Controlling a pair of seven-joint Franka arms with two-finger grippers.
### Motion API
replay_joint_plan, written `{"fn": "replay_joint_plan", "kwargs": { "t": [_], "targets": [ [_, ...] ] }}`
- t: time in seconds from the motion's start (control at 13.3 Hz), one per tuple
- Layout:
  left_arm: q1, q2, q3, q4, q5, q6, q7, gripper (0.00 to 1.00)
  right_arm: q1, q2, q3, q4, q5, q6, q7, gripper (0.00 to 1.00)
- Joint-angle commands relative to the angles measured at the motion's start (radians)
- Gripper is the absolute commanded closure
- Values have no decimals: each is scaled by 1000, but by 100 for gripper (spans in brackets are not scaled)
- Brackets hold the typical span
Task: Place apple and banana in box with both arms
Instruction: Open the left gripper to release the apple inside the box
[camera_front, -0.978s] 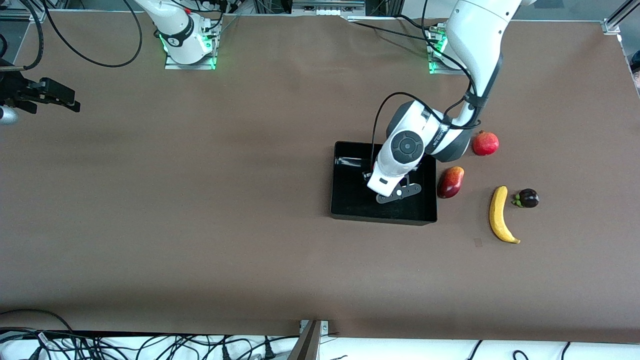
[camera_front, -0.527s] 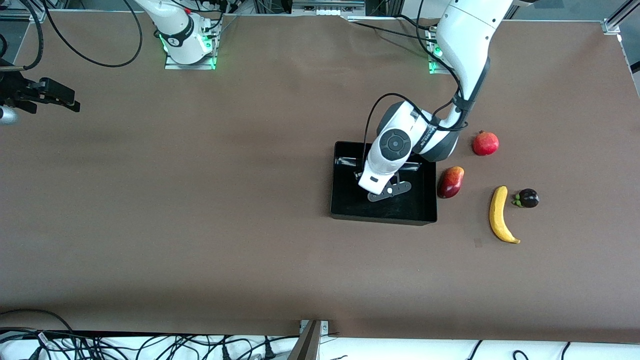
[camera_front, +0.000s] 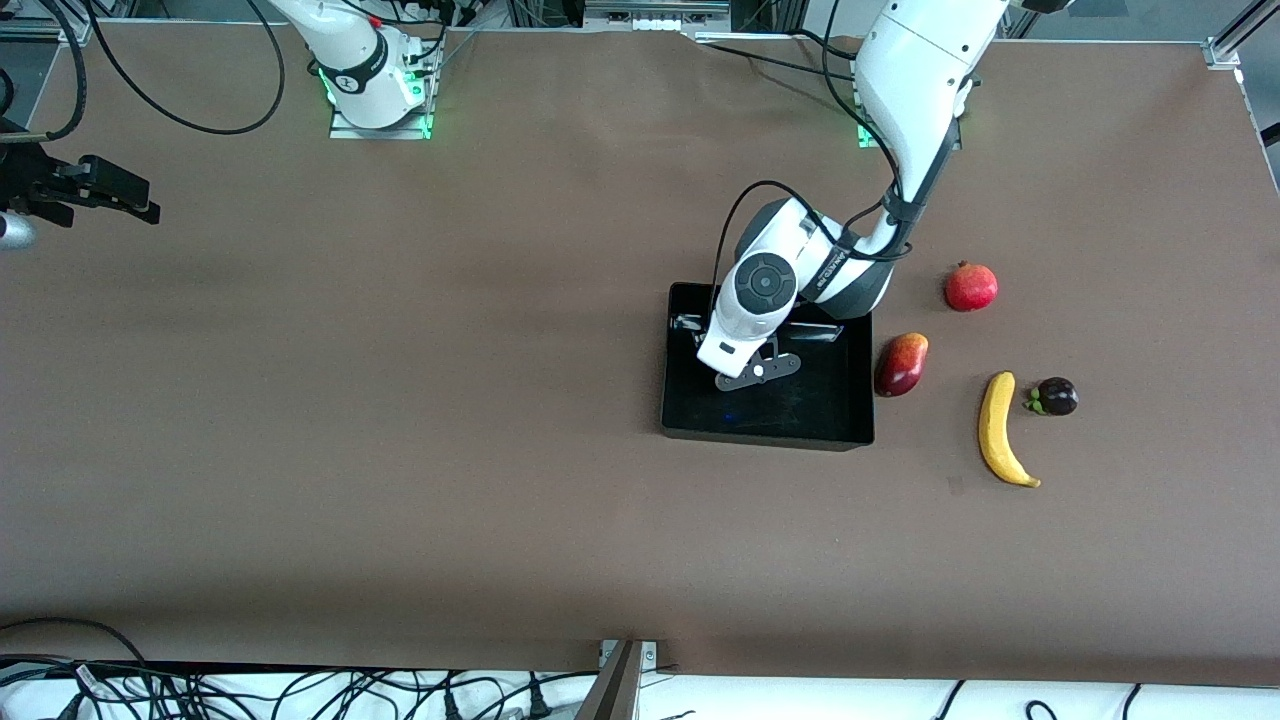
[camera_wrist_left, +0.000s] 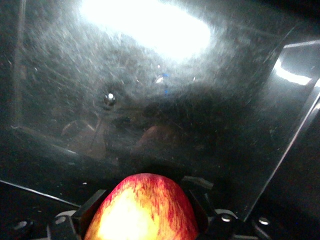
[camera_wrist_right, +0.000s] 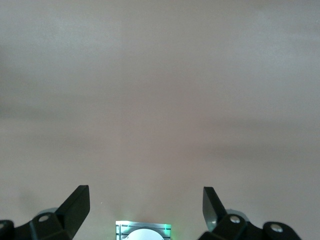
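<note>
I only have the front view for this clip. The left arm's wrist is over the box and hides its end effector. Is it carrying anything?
Observer: Yes. The left wrist view shows the apple, red with yellow streaks, clamped in the left end effector.
Operator: Is it over the box floor or outside the walls?
Observer: Over the floor. The scratched, glossy black bottom of the box fills that view below the apple, with a side wall rising at one edge.
Operator: And the right end effector? I only see it at my frame's edge.
Observer: The right wrist view shows the right end effector with its fingers wide apart, nothing between them, above bare brown table.
</note>
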Motion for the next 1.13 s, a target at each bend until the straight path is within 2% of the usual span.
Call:
{"fn": "replay_joint_plan", "kwargs": {
  "t": [0.0,0.53,0.83,0.9,0.98,1.05],
  "targets": [
    [-3,-12,-1,-34,-16,9,11,100,-3,8,-3,17,19,-17,3,0],
    [5,4,-1,-41,-3,27,18,98,-3,8,-3,17,25,-19,3,0],
    [8,11,-1,-39,-3,31,32,69,-3,8,-3,17,25,-19,3,0],
    [8,13,-1,-39,-3,31,32,53,-3,8,-1,17,25,-19,3,0],
    [8,14,-1,-39,-3,31,32,46,-3,8,-3,17,25,-19,3,0],
    [8,16,-1,-39,-2,31,32,21,-3,8,-3,17,25,-19,3,0]
  ]
}}
